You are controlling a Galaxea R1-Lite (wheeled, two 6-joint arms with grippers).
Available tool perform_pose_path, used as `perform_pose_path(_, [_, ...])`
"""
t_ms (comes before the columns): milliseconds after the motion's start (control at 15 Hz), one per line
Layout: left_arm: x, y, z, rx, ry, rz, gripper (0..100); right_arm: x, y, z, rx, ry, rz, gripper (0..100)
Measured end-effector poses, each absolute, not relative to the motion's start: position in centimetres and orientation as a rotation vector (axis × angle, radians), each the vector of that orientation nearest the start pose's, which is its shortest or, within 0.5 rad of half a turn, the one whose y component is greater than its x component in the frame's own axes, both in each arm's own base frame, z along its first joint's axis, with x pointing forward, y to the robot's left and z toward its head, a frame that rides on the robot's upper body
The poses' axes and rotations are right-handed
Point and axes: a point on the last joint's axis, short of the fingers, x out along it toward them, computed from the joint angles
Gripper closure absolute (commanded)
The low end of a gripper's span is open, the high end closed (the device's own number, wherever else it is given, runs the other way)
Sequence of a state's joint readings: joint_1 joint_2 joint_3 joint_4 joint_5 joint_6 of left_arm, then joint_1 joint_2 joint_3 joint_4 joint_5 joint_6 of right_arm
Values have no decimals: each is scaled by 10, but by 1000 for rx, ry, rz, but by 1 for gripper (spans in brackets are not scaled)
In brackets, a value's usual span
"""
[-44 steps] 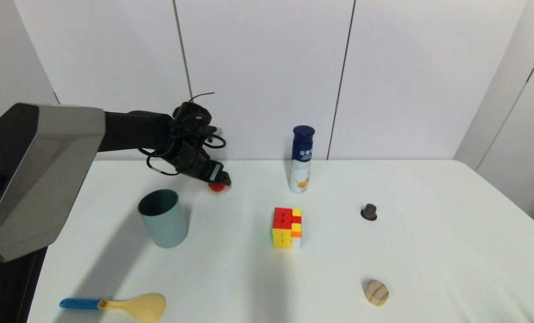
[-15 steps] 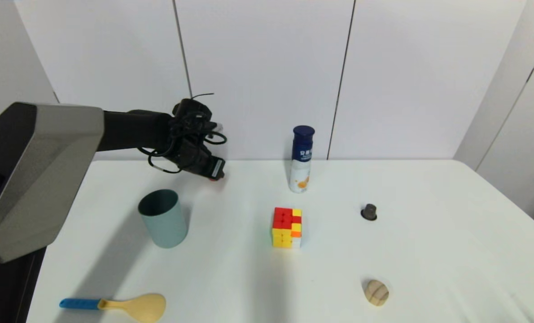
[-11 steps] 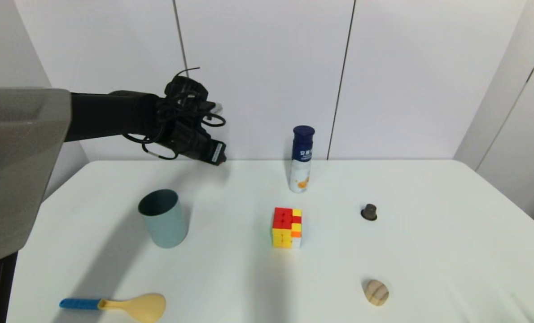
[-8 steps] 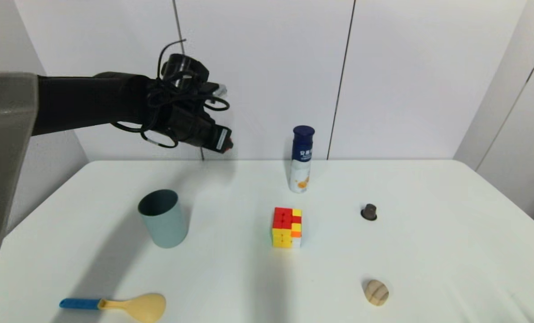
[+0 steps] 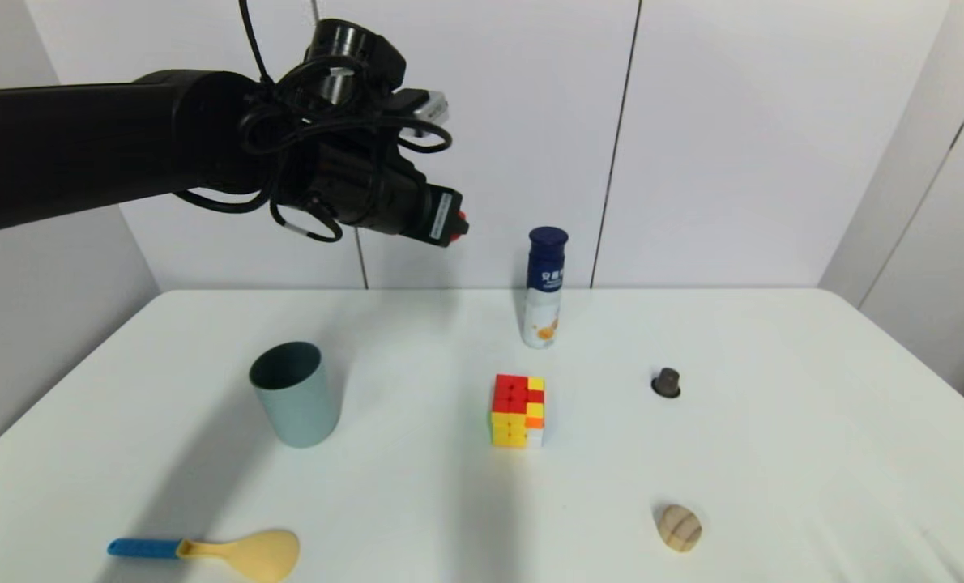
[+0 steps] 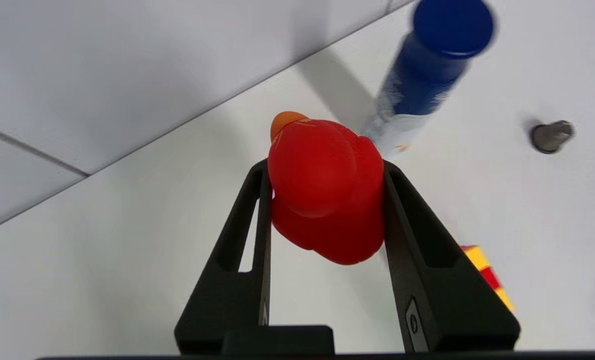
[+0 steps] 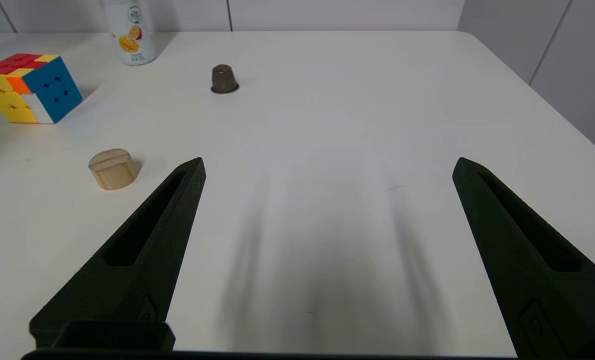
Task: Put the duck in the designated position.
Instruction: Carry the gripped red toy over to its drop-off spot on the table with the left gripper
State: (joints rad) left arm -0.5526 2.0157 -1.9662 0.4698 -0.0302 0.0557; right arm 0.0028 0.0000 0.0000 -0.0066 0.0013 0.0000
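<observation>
The duck [image 6: 326, 190] is held clamped in the left hand [image 5: 450, 227], high above the tabletop [image 5: 417, 356]; the carrying step seems underway. Next, lowering onto a bare patch is needed.

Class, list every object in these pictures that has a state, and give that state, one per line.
Duck: held in the air, off the table.
Left gripper: shut on the duck.
Right gripper: open, holding nothing.
Teal cup: upright, open top.
Bottle: upright, cap on.
Puzzle cube: scrambled.
Rice paddle: lying flat.
</observation>
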Motion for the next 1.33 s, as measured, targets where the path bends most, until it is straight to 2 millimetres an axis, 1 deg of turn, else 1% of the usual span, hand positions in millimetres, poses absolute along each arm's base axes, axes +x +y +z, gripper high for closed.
perform_pose_path(200, [323,-222,287,205,511,-630,100,-23,0,76,0,-7,4,0])
perform_pose_path(333, [315,-231,283,223,541,-658,100,-23,0,76,0,-7,4,0])
perform_pose_path(467, [312,-240,276,236,560,-679,100,-23,0,76,0,-7,4,0])
perform_pose_path(667, [314,-250,264,251,588,-693,100,-23,0,76,0,-6,4,0])
perform_pose_path(933, [322,-264,240,272,641,-703,100,-23,0,76,0,-7,4,0])
perform_pose_path(1333, [336,-275,204,282,733,-690,100,-23,0,76,0,-7,4,0])
